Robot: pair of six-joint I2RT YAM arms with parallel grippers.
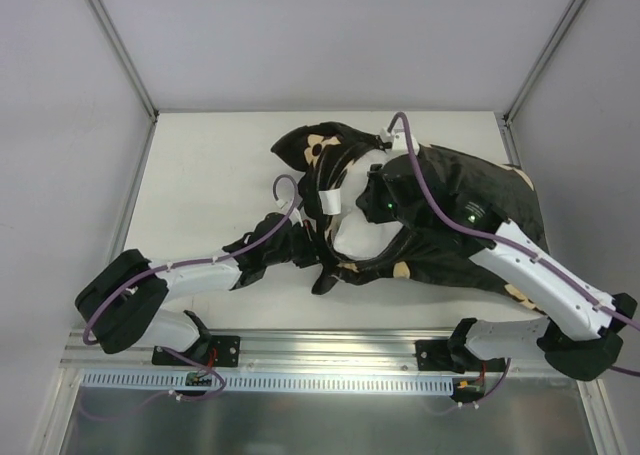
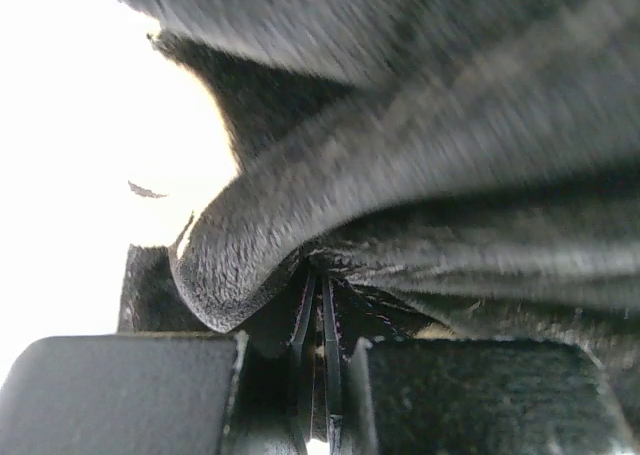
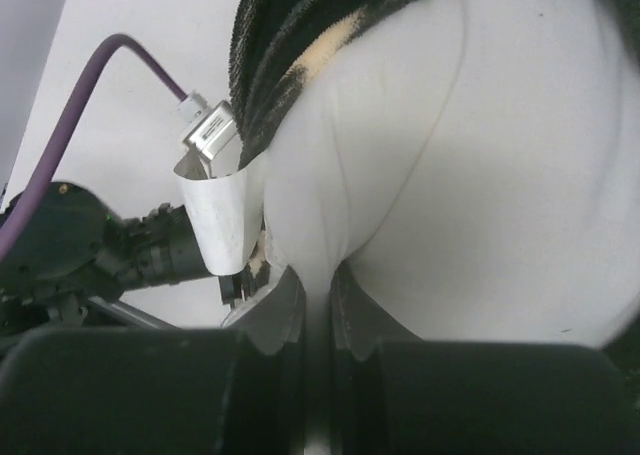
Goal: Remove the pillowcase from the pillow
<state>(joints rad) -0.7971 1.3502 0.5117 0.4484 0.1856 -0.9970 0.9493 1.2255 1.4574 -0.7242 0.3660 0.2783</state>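
left pincer clamps a pillowcase fold at lower centre; right pincer pinches the pillow, likely anchoring it so the pillowcase peels off.

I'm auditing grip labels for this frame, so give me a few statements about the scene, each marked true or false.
1. The left gripper is shut on the pillowcase. True.
2. The right gripper hangs open above the pillow. False: it is shut on a fold of the pillow.
3. The pillow is fully out of the pillowcase. False: the pillowcase covers most of it.
4. Part of the white pillow shows bare. True.
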